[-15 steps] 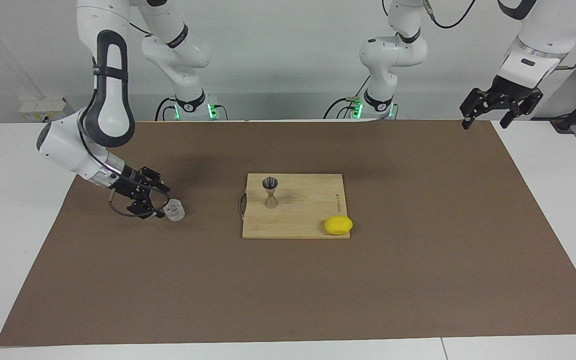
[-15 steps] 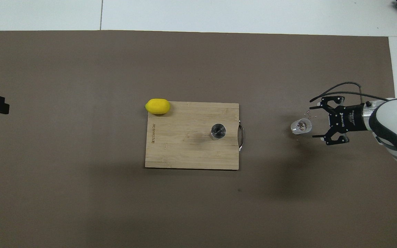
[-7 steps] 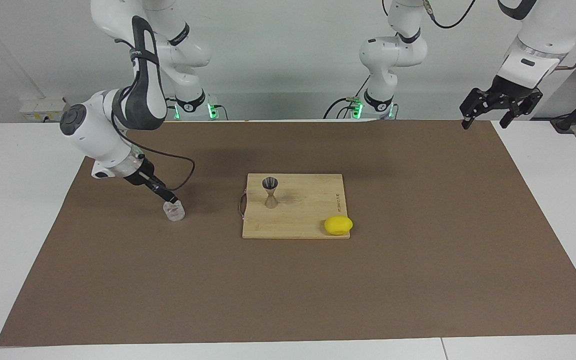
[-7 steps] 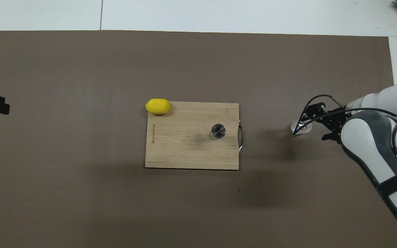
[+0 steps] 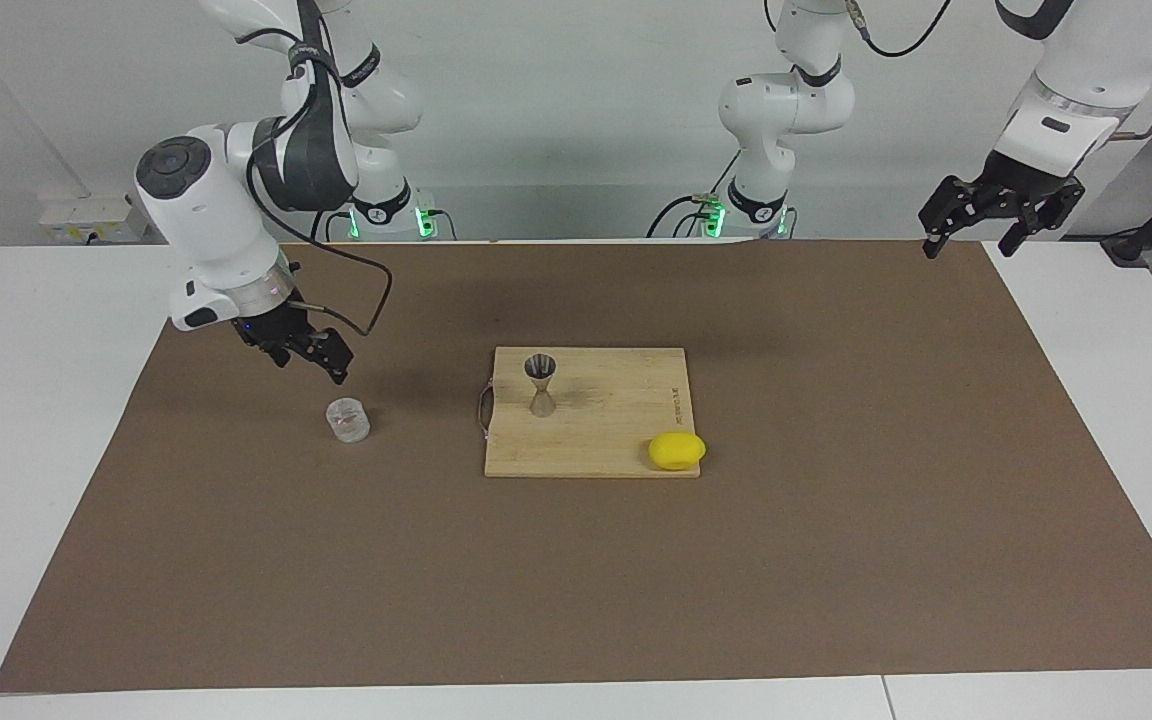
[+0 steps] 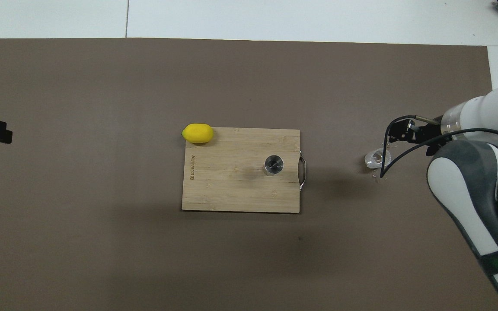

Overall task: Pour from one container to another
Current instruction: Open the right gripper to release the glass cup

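Observation:
The clear glass tumbler (image 5: 347,420) (image 6: 377,158) stands upright on the brown mat toward the right arm's end of the table. My right gripper (image 5: 337,368) (image 6: 395,134) hangs over the mat just beside the tumbler, above its rim and clear of it, open and holding nothing. The grey metal jigger (image 5: 540,383) (image 6: 273,164) stands upright on the wooden cutting board (image 5: 616,430) (image 6: 231,190), near its handle end. My left gripper (image 5: 976,238) waits open, raised over the mat's side at the left arm's end.
A yellow lemon (image 5: 677,450) (image 6: 197,133) lies at the board's corner farthest from the tumbler. A cable loops from the right wrist over the tumbler (image 6: 389,160). The brown mat (image 5: 836,560) covers most of the white table.
My right gripper has pulled away from the tumbler, turned, and risen over the mat. The tumbler stays standing where it was. The left arm has not moved.

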Controlling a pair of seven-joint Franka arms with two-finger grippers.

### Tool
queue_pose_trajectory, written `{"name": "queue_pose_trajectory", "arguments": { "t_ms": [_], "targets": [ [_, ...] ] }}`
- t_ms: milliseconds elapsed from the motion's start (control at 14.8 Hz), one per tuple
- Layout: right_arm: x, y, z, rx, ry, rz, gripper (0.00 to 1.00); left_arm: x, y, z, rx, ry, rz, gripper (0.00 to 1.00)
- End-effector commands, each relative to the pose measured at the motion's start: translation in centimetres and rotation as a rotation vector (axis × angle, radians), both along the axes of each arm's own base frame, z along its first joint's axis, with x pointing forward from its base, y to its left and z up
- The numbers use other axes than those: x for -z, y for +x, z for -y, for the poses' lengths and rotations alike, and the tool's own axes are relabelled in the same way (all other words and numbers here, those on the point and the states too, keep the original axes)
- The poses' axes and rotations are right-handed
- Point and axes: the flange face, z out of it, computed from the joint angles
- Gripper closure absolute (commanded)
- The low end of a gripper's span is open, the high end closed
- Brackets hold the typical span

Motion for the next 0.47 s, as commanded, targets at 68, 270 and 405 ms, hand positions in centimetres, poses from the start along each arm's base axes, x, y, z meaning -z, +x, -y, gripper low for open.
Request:
{"name": "queue_pose_trajectory", "arguments": {
  "t_ms": [68, 270, 405],
  "targets": [
    [-6.6, 0.7, -1.5, -0.064, -0.037, 0.004, 0.00, -0.4, -0.8, -0.1, -0.013, -0.011, -0.004, 0.00],
    [-10.6, 0.0, -2.6, -0.096, -0.046, -0.030, 0.00, -0.4, -0.8, 0.0, -0.011, -0.011, -0.005, 0.00],
    [-11.9, -0.6, -2.8, -0.105, -0.063, -0.051, 0.00, -0.4, -0.8, -0.1, -0.013, -0.011, -0.005, 0.00]
  ]
}}
